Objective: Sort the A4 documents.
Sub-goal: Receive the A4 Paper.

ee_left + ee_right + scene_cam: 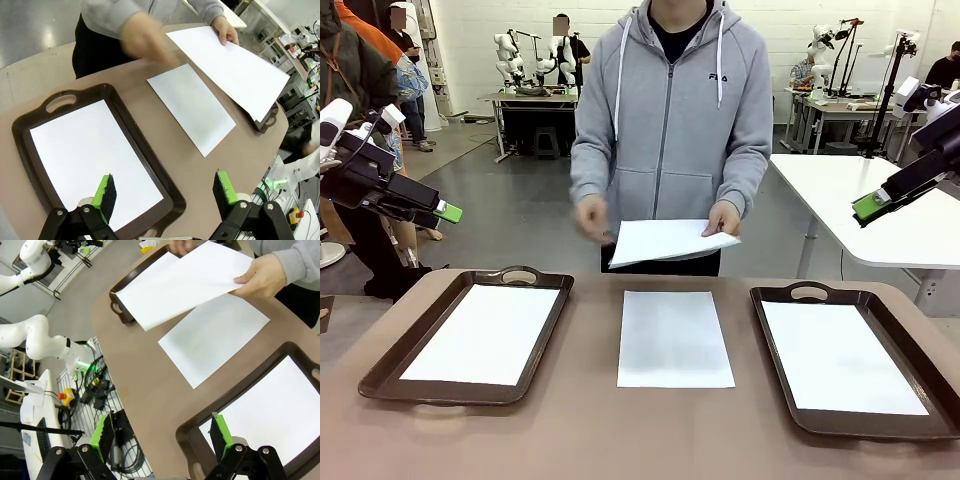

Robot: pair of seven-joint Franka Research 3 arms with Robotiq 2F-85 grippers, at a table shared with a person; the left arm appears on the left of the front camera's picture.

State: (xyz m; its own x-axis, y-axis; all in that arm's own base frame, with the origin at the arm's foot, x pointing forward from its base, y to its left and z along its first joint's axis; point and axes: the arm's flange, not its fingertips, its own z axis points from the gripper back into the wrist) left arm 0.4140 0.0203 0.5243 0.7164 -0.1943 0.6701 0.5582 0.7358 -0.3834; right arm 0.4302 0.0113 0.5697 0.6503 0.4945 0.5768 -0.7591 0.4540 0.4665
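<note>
While we keep neither gripped, our left end effector (163, 180) and right end effector (161, 420) hang wide apart and empty near the brown table (590, 420). One thin white A4 sheet (485, 333) lies in the left dark brown handled tray (525, 272), another sheet (840, 357) in the right tray (807, 291). A third sheet (673, 338) lies bare between the trays, and the person's hand (725, 217) holds more white paper (665, 240); we judge those two yet to be sorted.

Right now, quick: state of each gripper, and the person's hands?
Left gripper: open, empty.
Right gripper: open, empty.
Person's hand: holding a white sheet; other hand blurred, cannot tell.
</note>
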